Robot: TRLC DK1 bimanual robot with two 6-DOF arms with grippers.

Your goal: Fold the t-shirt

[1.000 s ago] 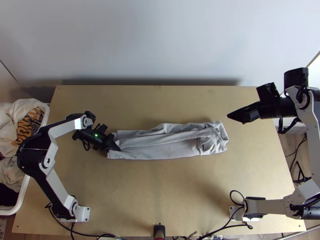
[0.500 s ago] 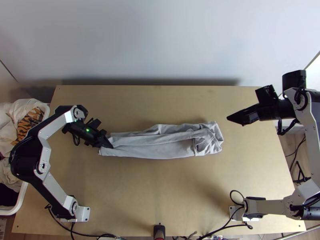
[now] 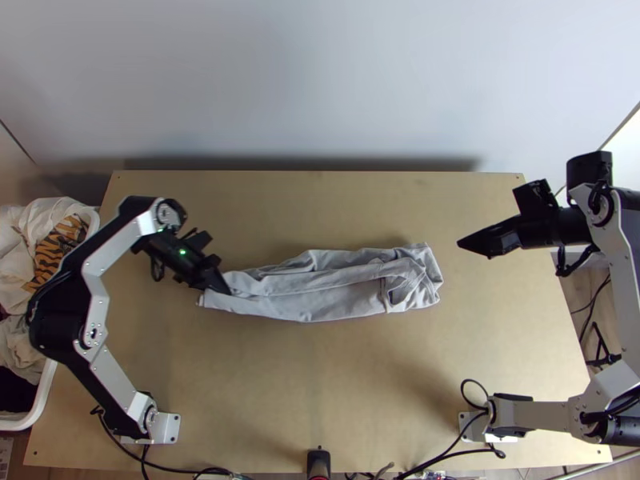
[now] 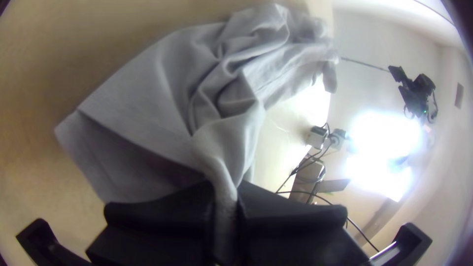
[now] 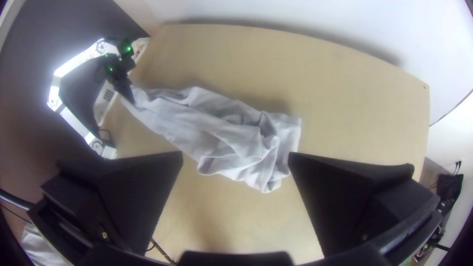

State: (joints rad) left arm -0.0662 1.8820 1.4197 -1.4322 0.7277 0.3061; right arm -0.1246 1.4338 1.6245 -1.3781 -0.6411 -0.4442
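My left gripper (image 3: 225, 290) holds the left end of the grey t-shirt (image 3: 336, 296), which lies as a long narrow strip across the middle of the table, bunched at its right end. In the left wrist view, the left gripper (image 4: 225, 197) is shut on a twisted pinch of the t-shirt (image 4: 148, 88), the cloth fanning out beyond. Off the strip's right end, up and to the right, is my right gripper (image 3: 472, 242). The right wrist view has the right gripper (image 5: 235, 157) open, its fingers wide apart, with the t-shirt (image 5: 197, 123) lying farther off.
A white basket (image 3: 48, 392) holding other clothes stands at the table's left edge. Bare table (image 3: 320, 384) lies on the near side of the t-shirt. Black cables (image 3: 448, 458) run along the near edge, and a pale wall (image 3: 320, 80) rises behind.
My left gripper has shifted left and slightly up the picture, and the t-shirt has slid left with it. Its left part now looks more rumpled. The right gripper has barely moved.
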